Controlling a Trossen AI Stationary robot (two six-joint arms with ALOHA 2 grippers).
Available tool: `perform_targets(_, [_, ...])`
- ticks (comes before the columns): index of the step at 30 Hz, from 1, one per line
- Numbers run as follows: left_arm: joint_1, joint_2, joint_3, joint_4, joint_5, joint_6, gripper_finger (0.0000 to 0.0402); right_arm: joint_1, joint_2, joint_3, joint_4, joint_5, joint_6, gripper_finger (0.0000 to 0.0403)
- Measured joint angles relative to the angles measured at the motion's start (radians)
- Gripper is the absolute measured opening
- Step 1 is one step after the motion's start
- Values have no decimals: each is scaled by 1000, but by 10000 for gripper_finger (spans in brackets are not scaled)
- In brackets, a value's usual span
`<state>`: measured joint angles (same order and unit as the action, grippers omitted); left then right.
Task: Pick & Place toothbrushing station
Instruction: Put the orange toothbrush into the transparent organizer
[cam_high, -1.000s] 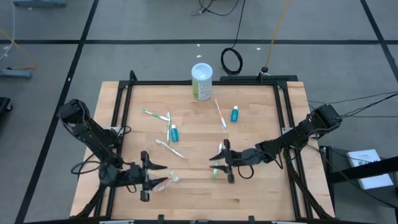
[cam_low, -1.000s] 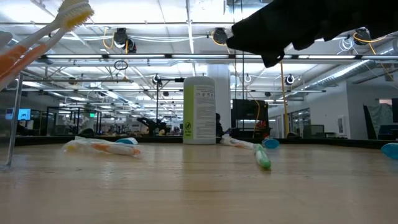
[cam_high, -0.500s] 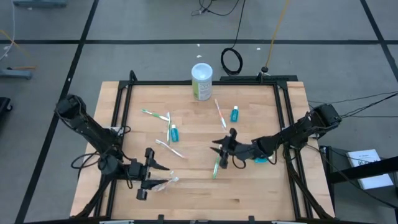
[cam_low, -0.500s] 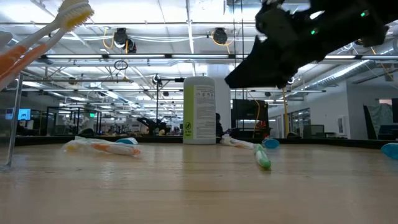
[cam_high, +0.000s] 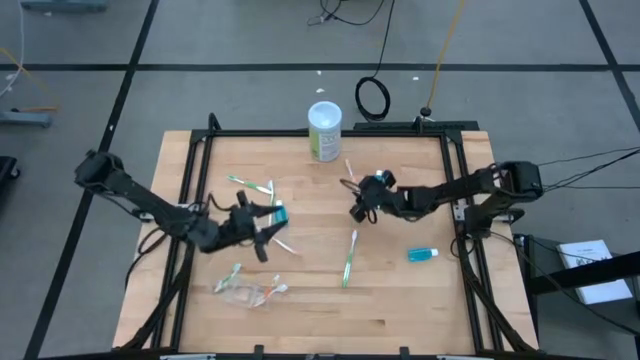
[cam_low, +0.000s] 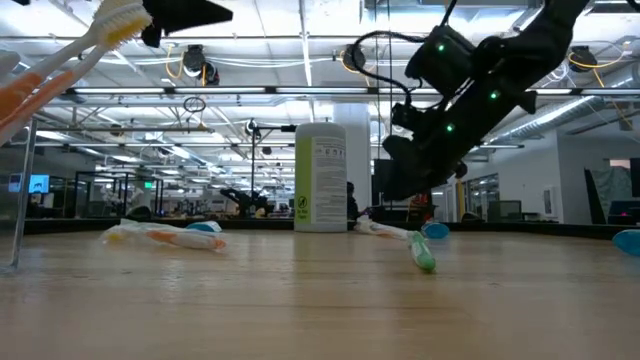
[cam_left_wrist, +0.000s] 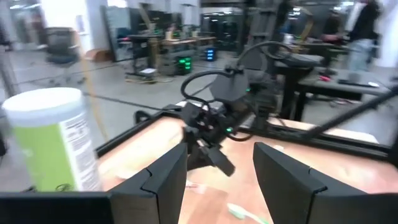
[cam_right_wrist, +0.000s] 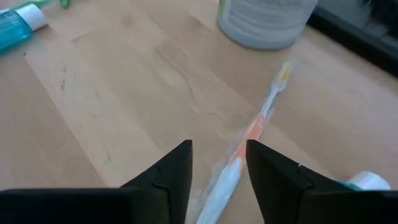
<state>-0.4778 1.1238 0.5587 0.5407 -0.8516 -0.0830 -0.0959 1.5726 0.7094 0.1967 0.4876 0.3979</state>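
My left gripper hovers open, level, just left of a teal tube at centre left, with nothing between its fingers. My right gripper is open and slants down above the near end of an orange-and-white toothbrush, which lies flat on the table; its fingers stand on either side without touching. A clear cup holding toothbrushes lies at the near left. A green toothbrush and a second teal tube lie on the wood.
A tall white-and-green canister stands at the far edge. Green-and-white toothbrushes lie far left, a white one near the left gripper. A teal tube's white cap shows beside my right fingers. A black frame borders the table.
My left gripper has left the cup at the near left, risen a little and swung toward the far edge, to the teal tube. My right gripper has swung from over the green toothbrush toward the far edge and tipped downward over the orange toothbrush, uncovering the teal tube at the right.
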Motion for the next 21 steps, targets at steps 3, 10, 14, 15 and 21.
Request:
perform_targets(3, [45,0,0,-6,38,-34,188,-48,18,0,10,-46,-5,167])
perform_targets(10, [88,2,0,-86,139,-116,188,-82,162,1,104,-106,-17,195])
perform_targets(14, [92,2,0,-98,142,-127,188,-81,242,2,154,-87,7,189])
perform_targets(15, [92,2,0,-100,146,-129,189,-81,257,3,154,-76,18,184])
perform_targets(21, [92,2,0,-104,146,-136,188,-74,299,3,112,-58,35,131])
